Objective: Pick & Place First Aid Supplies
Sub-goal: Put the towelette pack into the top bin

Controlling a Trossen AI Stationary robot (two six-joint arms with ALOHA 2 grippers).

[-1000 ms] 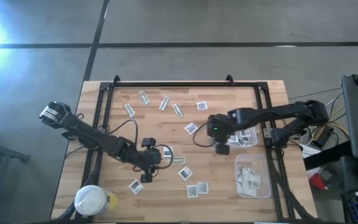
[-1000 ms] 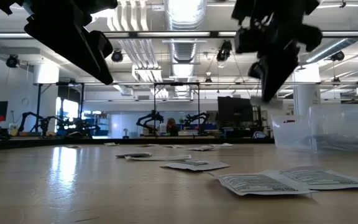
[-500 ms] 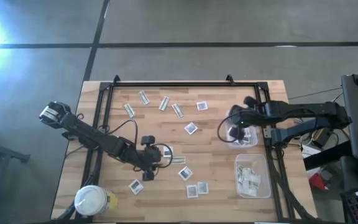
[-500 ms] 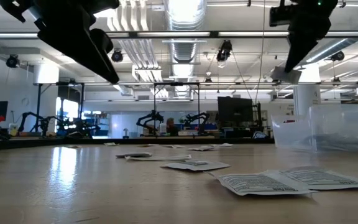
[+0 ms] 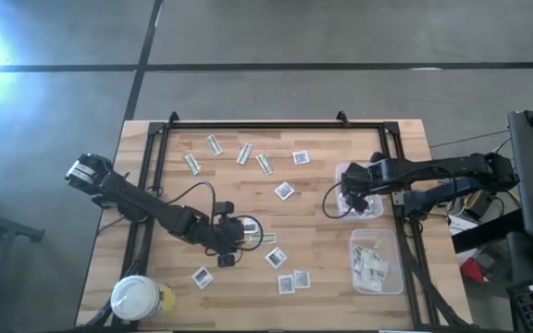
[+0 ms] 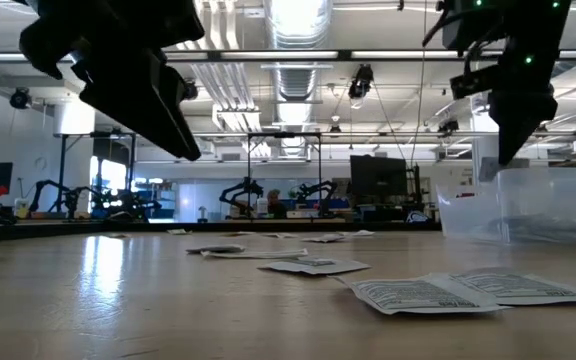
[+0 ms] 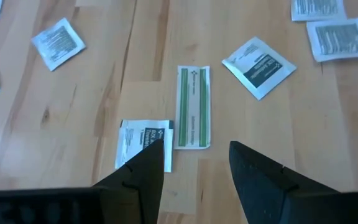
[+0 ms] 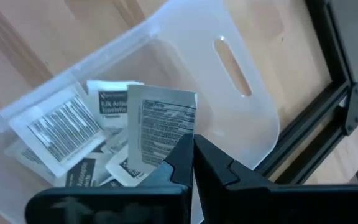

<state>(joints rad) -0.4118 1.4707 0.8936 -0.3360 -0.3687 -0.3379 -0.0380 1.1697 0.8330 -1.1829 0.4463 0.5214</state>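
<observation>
Pinching a thin, limp white packet (image 8: 160, 127) by its edge, right end effector (image 8: 193, 155) hangs over tub (image 8: 241, 93); left end effector (image 7: 194, 163) spread above worktop strip (image 7: 192, 107).

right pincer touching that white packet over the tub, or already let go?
Touching. In the right wrist view, the right pincer has its fingers shut on the bottom edge of a white packet, held upright over the clear tub.

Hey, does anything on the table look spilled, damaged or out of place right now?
Nothing stands out. The loose packets lie flat on the table, both clear tubs sit upright, and the right gripper holds one packet over a tub.
</observation>
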